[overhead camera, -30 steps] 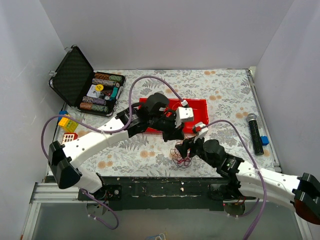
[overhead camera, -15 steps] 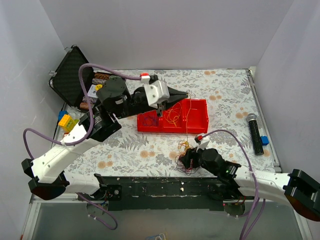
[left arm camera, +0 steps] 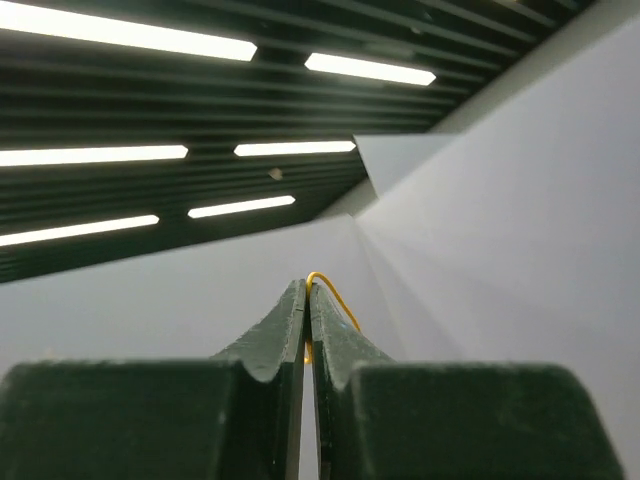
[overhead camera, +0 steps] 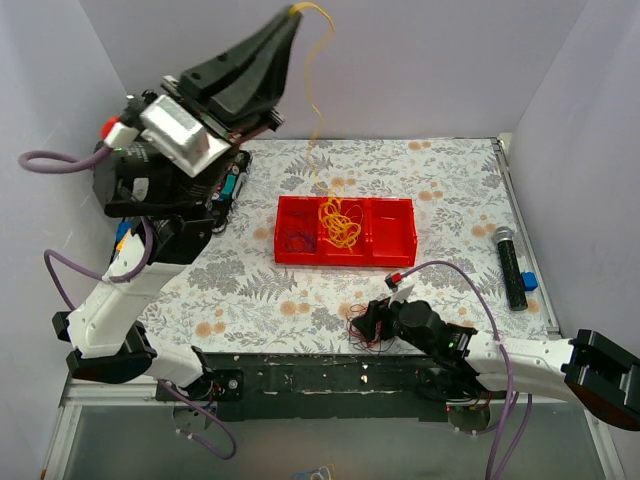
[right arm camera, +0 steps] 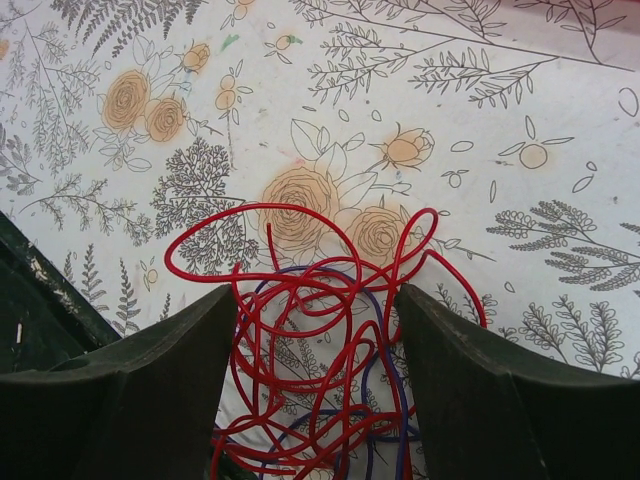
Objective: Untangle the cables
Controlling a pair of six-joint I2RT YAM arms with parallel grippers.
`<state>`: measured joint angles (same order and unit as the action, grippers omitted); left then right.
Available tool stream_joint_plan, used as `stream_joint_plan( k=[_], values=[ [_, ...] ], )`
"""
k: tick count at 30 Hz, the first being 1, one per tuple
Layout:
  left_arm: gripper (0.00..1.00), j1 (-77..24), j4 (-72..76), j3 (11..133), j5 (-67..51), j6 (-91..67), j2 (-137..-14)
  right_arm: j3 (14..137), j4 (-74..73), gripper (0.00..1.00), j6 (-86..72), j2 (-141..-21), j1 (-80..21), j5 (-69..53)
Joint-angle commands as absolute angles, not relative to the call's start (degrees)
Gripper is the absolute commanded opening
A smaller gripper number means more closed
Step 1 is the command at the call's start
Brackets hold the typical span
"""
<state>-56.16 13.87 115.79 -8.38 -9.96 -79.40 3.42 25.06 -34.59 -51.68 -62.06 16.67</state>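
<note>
The left tool [overhead camera: 291, 12] is raised high above the floral-patterned desk [overhead camera: 450, 190], its two fingers pinched shut on one end of a thin yellow-orange wire [overhead camera: 340, 222]. From the tips the wire hangs almost straight down, and most of it lies coiled in the middle compartment of a red plastic three-compartment tray [overhead camera: 392, 225]. The tray's left compartment seems to hold dark purplish loops [overhead camera: 295, 240], though they are too fine to read clearly.

A tangled bunch of thin red and purple-blue wires [right arm camera: 310, 350] sits on the desk near its front edge, well apart from the tray. The right tool [right arm camera: 315, 295] is low over this bunch with its fingers spread open, one on each side. The right arm is plainly the nearer one. The next strand will probably have to be pulled from here, up and away toward the tray.
</note>
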Motion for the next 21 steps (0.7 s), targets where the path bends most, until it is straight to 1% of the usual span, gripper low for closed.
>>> stream_joint_plan(
  k=[1, 3, 5, 8, 11, 14, 16, 21],
  values=[
    [0.00, -56.2, 28.0, 120.0, -2.2, -2.6, -81.8, -1.8, 22.7, 0.74, -36.4, -53.3, -63.3, 16.6],
    [0.00, -56.2, 29.2, 120.3, -2.5, -1.9, -81.9, -1.2, 21.9, 0.74, -36.5, -53.5, -63.5, 16.9],
    [0.00, -56.2, 26.4, 119.8, -3.4, -2.5, -81.7, 1.5, 20.0, 0.74, -36.1, -52.7, -63.6, 17.6],
    [0.00, -56.2, 24.3, 114.2, -5.4, -3.5, -78.8, 6.0, 14.4, 0.75, -33.7, -49.0, -63.8, 19.8],
    [0.00, -56.2, 23.6, 109.1, -6.0, -4.0, -76.0, 11.7, 10.8, 0.80, -28.9, -43.2, -63.8, 22.0],
    [0.00, -56.2, 21.0, 105.7, -5.8, -5.0, -74.1, 18.2, 9.4, 0.86, -23.7, -39.6, -63.8, 21.4],
    [0.00, -56.2, 19.3, 103.0, -6.1, -5.6, -72.7, 22.4, 8.2, 0.89, -20.4, -39.2, -63.8, 20.1],
    [0.00, -56.2, 14.7, 95.5, -8.3, -7.2, -69.5, 33.1, 5.0, 0.90, -14.4, -39.7, -63.8, 18.8]
  ],
)
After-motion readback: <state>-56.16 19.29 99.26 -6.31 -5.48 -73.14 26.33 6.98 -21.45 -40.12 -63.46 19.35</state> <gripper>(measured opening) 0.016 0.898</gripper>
